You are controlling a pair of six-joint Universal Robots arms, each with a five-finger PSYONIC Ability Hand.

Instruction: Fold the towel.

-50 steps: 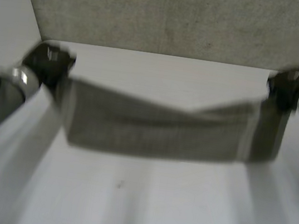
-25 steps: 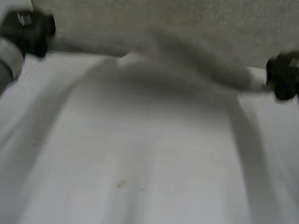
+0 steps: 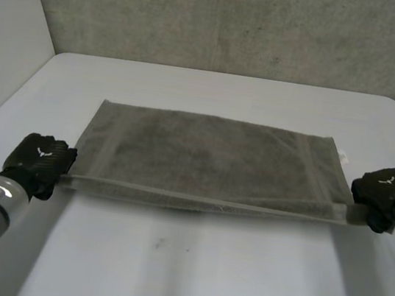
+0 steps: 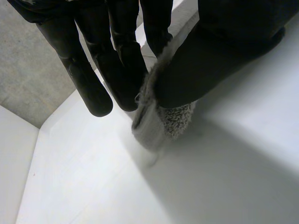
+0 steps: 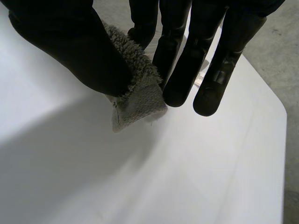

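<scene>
Head view | towel point(image 3: 203, 156) spread on table point(image 3: 186, 273) | long axis left-right

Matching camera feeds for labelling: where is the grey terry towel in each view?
Head view: grey terry towel spread mid-table, near edge stretched between left hand and right hand.
Left wrist view: its corner pinched by thumb and fingers.
Right wrist view: its corner pinched likewise.
Shared landmark: white table.
</scene>
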